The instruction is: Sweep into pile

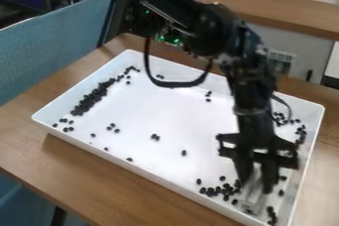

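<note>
The gripper [257,183] hangs low over the near right corner of the white tray [165,121]. Just below it is a greyish, blurred patch [252,201]; whether this is a held tool I cannot tell. Small black pieces lie scattered in the tray. A cluster [218,191] of them is close to the gripper's left side, and several more [271,213] lie below it. Along the tray's left side runs a long dense band [91,99]. Others [300,133] sit by the right wall, and a few loose ones [155,137] dot the middle. The arm covers part of the tray's right half.
The tray's raised walls enclose the pieces on a wooden table [99,170]. A blue panel [53,36] stands at the left. Behind the table is a wooden ledge [298,14]. Black cables loop down from the arm over the tray.
</note>
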Tool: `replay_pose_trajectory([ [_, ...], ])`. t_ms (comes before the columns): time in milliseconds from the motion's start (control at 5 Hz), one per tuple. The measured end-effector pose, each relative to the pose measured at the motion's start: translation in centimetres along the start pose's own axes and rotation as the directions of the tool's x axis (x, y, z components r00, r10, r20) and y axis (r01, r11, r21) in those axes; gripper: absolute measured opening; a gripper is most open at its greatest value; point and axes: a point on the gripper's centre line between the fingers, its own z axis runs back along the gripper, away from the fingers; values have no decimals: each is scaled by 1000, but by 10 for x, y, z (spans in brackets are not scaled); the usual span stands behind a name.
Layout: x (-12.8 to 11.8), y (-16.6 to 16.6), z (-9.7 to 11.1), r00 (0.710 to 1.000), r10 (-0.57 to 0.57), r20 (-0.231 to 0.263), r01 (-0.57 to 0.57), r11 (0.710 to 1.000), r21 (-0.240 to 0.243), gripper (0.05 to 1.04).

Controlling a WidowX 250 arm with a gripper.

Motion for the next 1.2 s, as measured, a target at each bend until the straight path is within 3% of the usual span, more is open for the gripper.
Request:
replay_pose_trajectory([
  [400, 4, 86, 18, 997, 68, -20, -66, 994, 85, 377],
  [600, 2, 135, 29, 998, 64, -12, -61, 983, 175, 377],
  [1000, -20, 211, 49, 994, 98, -53, -83, 969, 233, 377],
  [1200, -30, 246, 62, 983, 179, -31, -167, 959, 229, 377],
])
